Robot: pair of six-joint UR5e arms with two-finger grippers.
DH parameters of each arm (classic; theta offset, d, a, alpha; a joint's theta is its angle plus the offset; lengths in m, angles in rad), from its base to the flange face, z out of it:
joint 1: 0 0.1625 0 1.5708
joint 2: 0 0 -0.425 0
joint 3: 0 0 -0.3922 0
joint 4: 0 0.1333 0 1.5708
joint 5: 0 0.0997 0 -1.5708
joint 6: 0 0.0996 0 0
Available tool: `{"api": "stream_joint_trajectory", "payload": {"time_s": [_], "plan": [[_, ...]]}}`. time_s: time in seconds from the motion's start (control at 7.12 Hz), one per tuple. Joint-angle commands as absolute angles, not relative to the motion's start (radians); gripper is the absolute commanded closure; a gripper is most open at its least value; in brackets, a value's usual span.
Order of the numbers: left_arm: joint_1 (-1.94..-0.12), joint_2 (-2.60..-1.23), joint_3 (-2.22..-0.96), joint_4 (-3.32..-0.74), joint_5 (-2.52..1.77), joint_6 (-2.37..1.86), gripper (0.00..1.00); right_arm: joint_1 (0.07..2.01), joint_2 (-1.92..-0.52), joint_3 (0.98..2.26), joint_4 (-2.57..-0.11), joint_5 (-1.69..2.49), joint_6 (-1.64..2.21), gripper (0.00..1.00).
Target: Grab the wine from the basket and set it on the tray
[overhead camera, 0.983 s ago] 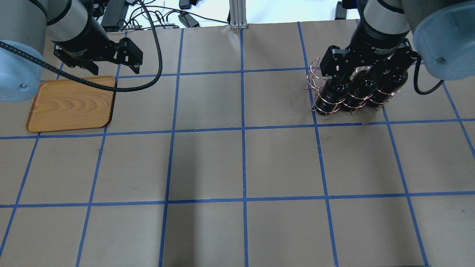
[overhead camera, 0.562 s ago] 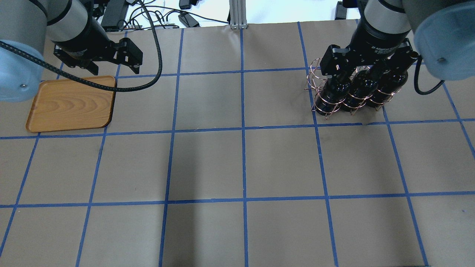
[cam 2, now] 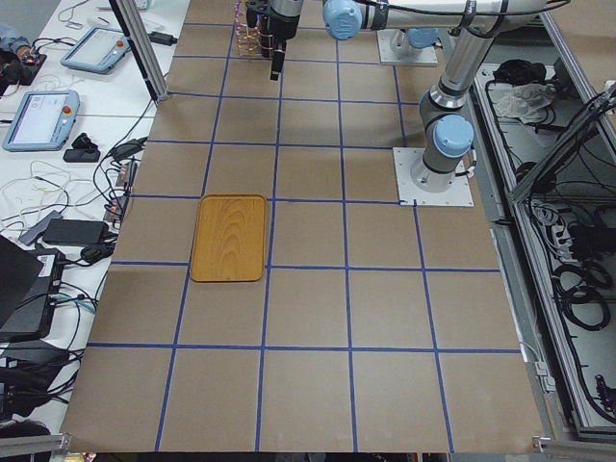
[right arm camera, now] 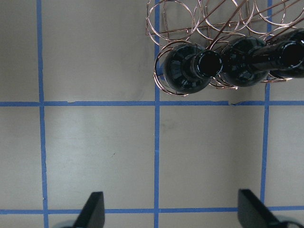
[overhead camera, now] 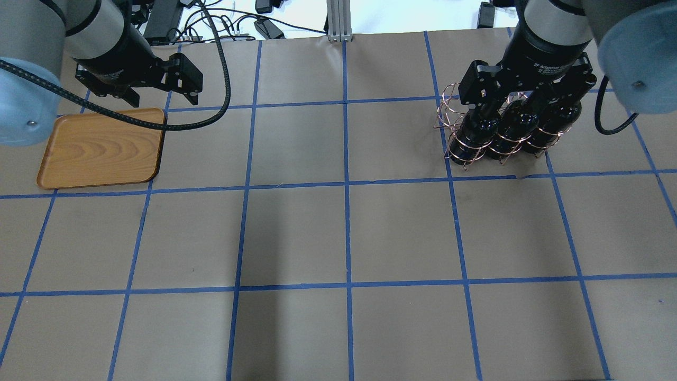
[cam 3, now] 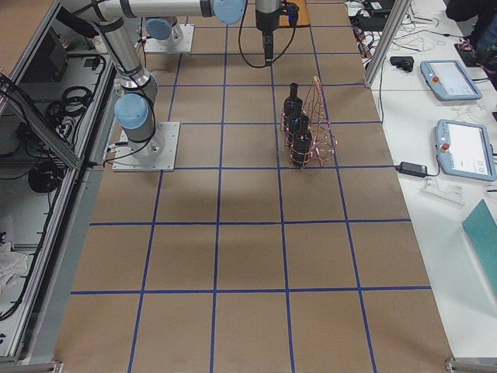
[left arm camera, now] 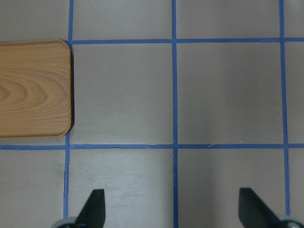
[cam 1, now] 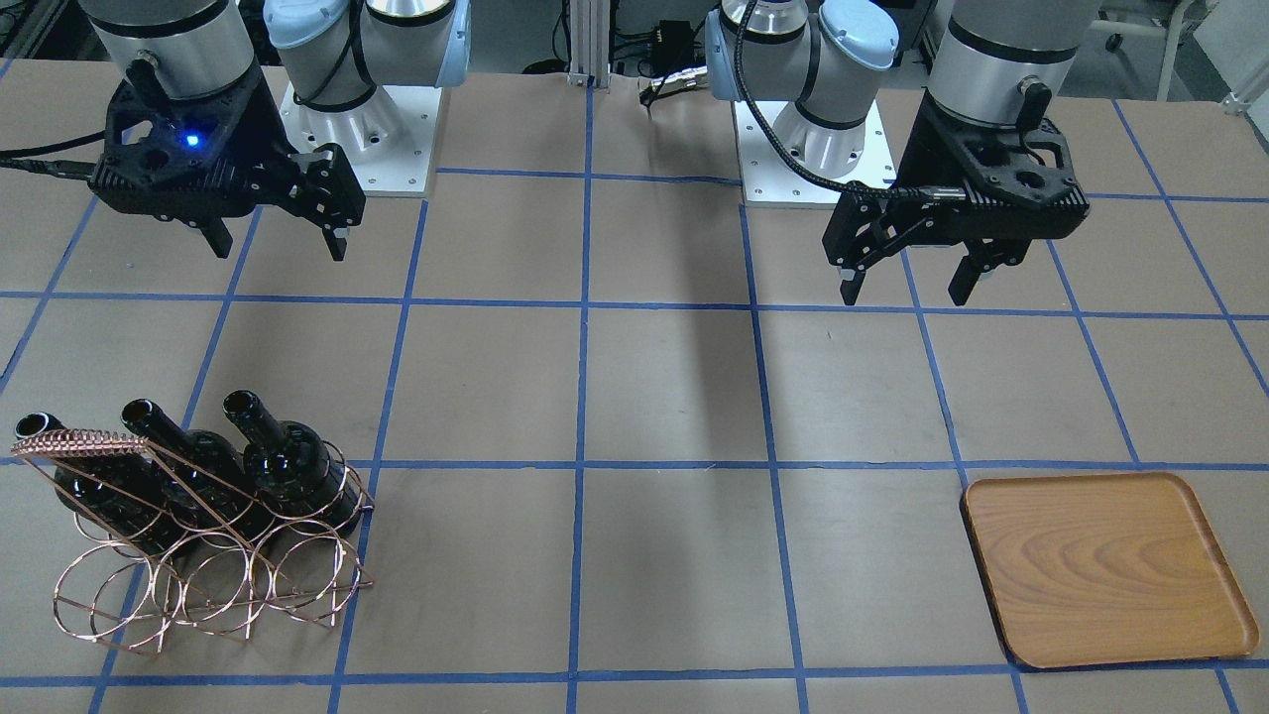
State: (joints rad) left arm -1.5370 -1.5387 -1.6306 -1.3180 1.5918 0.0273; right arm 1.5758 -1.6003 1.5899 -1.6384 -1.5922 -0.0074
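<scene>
Blue-taped brown paper covered the table [overhead camera: 344, 238]. We saw three wine bottles [cam 1: 288, 461] leaning in the copper wire basket [cam 1: 198, 585] — the wooden tray [cam 1: 1105, 570] lay well apart. Our right gripper [cam 1: 276, 248] hung near the basket, the left gripper [cam 1: 904, 296] near the tray, both with jaws apart.

The work surface is a table [overhead camera: 402, 233] covered in matt brown paper. Blue tape lines [overhead camera: 296, 184] divide the paper into a grid of near-square cells. An aluminium profile post [overhead camera: 338, 18] stands at one long edge, in line with a tape line. Beyond that edge runs a white bench [cam 2: 29, 178]. It carries two teach pendants [cam 2: 37, 117], a dark laptop [cam 2: 19, 289], a black power brick [cam 2: 69, 232] and loose cables [cam 2: 125, 154]. Along the opposite long edge, a metal-framed bay [cam 2: 568, 241] holds coiled black cabling. Lighting is even. Soft, darker shadow bands [overhead camera: 259, 238] cross the paper.
</scene>
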Motion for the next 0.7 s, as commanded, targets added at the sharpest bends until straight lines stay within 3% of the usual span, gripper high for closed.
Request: {"api": "stream_joint_trajectory", "payload": {"time_s": [0.0,0.56], "plan": [[-1.537,-1.54,-1.632,-1.319,1.592,0.026,0.0,1.574,-1.603,1.586,-1.654,-1.594,-0.018,0.0],[-1.537,-1.542,-1.635,-1.327,1.591,0.026,0.0,1.56,-1.586,1.586,-1.722,-1.586,-0.11,0.0]]}}
